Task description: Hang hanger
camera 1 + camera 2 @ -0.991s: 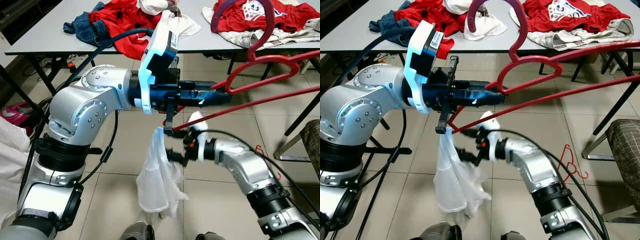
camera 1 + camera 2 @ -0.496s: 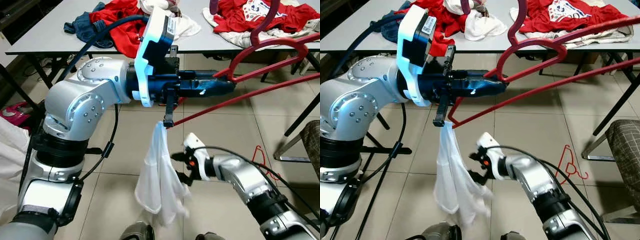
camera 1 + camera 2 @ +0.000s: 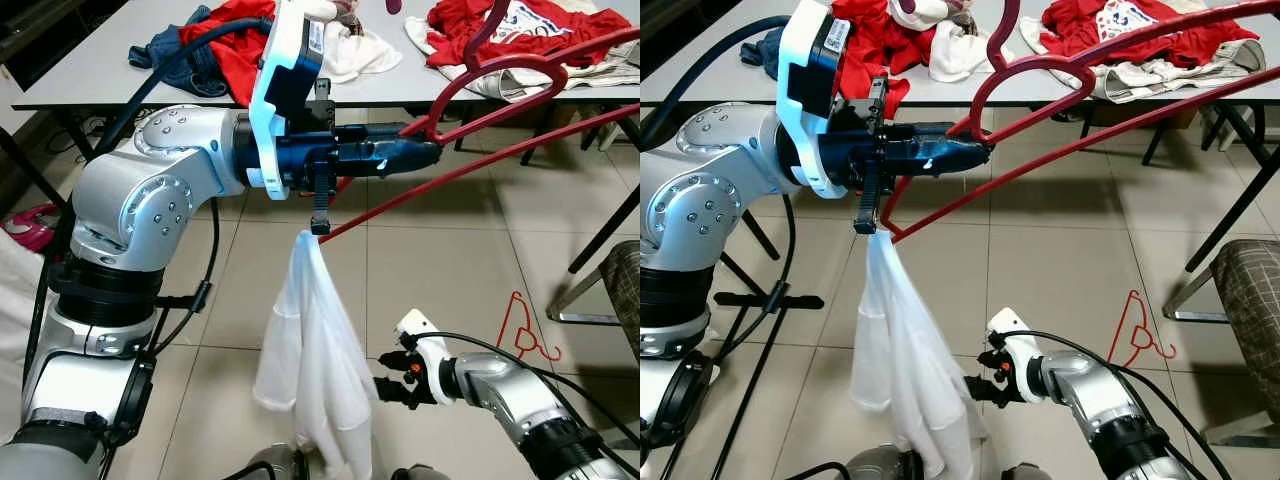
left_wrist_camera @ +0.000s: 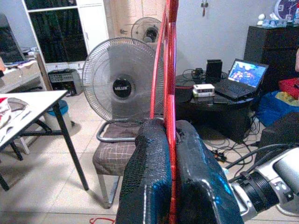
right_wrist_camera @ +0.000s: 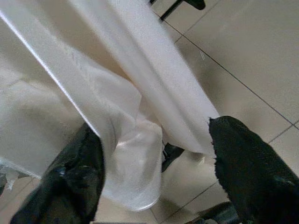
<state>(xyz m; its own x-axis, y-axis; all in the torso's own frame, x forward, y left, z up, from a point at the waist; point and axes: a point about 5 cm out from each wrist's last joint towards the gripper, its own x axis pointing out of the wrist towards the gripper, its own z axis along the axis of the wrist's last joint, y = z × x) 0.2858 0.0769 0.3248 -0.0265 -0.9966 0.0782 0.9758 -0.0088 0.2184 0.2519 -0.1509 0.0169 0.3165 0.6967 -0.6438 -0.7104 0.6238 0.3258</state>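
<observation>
My left gripper [image 3: 425, 155] is shut on a large red hanger [image 3: 520, 75], near the base of its hook, and holds it out over the floor in front of the table. In the left wrist view the black fingers [image 4: 149, 172] pinch the red bar [image 4: 171, 70]. A white garment [image 3: 315, 350] hangs from the hanger's low end [image 3: 322, 232], draped down toward the floor. My right gripper [image 3: 388, 388] is low beside the garment's bottom part. It is open, and white cloth [image 5: 135, 140] lies between its spread fingers [image 5: 247, 172].
A grey table [image 3: 100, 75] behind carries red clothes [image 3: 235, 45], jeans [image 3: 175, 50] and white cloth. A second red hanger [image 3: 527, 325] lies on the tiled floor at right. A chair with a checked seat [image 3: 625, 285] stands at far right, beside black table legs [image 3: 605, 225].
The left arm still holds the hanger about where it was. The right gripper has dropped from near the hanger's low end to the garment's bottom. The garment now hangs longer.
</observation>
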